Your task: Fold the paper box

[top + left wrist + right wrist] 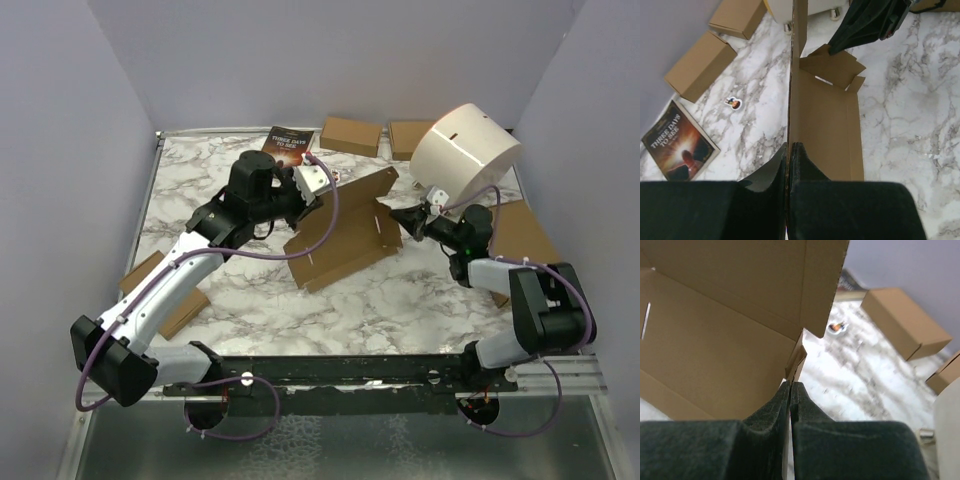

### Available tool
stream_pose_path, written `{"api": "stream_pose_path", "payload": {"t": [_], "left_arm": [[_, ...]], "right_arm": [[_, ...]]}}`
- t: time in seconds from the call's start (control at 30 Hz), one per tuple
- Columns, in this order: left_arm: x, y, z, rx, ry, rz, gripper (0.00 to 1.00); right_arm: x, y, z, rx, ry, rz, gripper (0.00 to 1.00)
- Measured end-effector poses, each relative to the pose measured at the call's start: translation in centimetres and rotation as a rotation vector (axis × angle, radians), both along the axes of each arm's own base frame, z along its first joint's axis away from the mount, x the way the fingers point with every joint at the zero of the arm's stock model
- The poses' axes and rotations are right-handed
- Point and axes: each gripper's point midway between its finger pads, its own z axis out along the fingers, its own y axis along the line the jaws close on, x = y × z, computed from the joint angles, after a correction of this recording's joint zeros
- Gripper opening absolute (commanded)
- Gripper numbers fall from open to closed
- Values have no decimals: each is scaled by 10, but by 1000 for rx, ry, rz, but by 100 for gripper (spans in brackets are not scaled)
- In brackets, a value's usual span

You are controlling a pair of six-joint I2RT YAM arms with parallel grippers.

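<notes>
I've got my left gripper pinched on a raised long panel and my right gripper clamped on a corner tab of the paper box, mid-table between my arms: barely begun I'd say, sheet mostly open, walls, tabs and lid all left to fold.

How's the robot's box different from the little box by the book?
The paper box is unfolded; the little box is closed. The paper box is wider than the little box. The left gripper and right gripper pinch the paper box, not the little box. Both are brown cardboard.
</notes>
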Motion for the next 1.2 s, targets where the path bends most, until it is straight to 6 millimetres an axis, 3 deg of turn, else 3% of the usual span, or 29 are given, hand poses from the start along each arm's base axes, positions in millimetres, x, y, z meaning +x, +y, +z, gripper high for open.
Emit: {"api": "stream_pose_path", "payload": {"t": [0.2,0.37,0.5,0.83,1.03,1.2], "left_arm": [[12,7,15,35,-99,7,0],[12,8,10,50,-101,5,0],[9,8,-2,44,-64,9,0],[3,5,-18,-51,95,53,0],[5,5,-15,-57,87,60,0],[10,8,-4,-46,36,59,0]], "right_arm": [[29,19,9,107,-107,-75,1],[32,42,3,128,-152,-89,1],[35,39,2,120,-187,-127,1],[18,29,-22,1,-245,-133,1],[2,28,-19,-46,-306,-97,1],[-4,29,-3,-85,-331,-68,5]]}}
